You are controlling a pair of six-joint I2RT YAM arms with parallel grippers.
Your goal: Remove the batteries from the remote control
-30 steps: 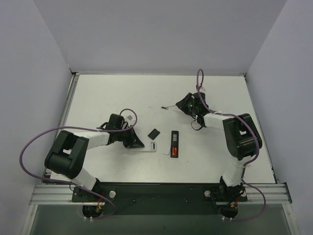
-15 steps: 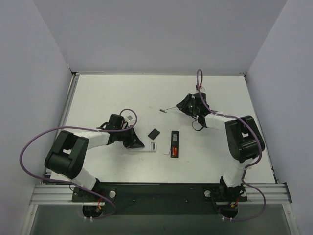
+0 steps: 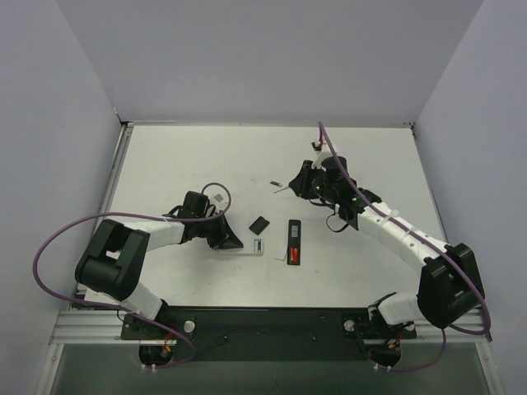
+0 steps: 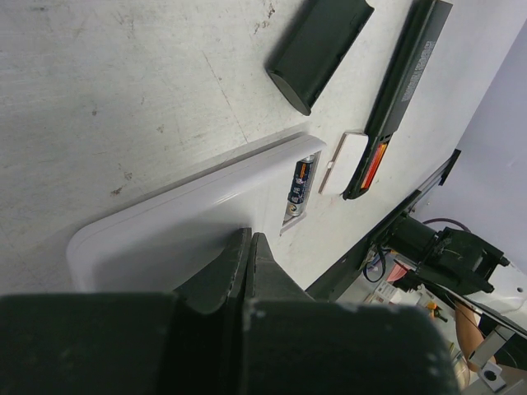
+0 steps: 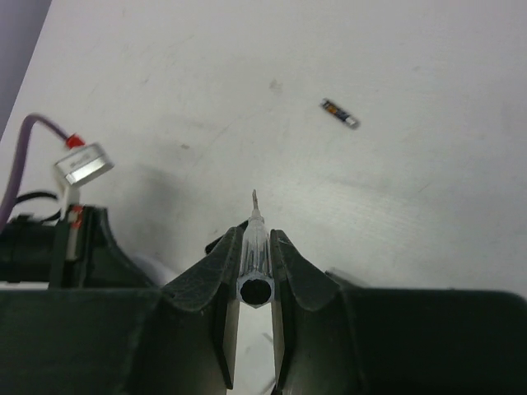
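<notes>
Your left gripper [image 4: 249, 243]: jaws together, tips on one white remote [image 4: 181, 222] | one remote control [image 3: 294, 241] near the table's [image 3: 165, 156] front edge, red batteries [image 3: 293, 256] in its recess, count unclear | one black cover [image 3: 259, 224] just left | your right gripper [image 5: 256, 237]: clamped on one clear-handled pick [image 5: 254, 263] | one small loose cylinder [image 5: 339, 113] beyond.
</notes>
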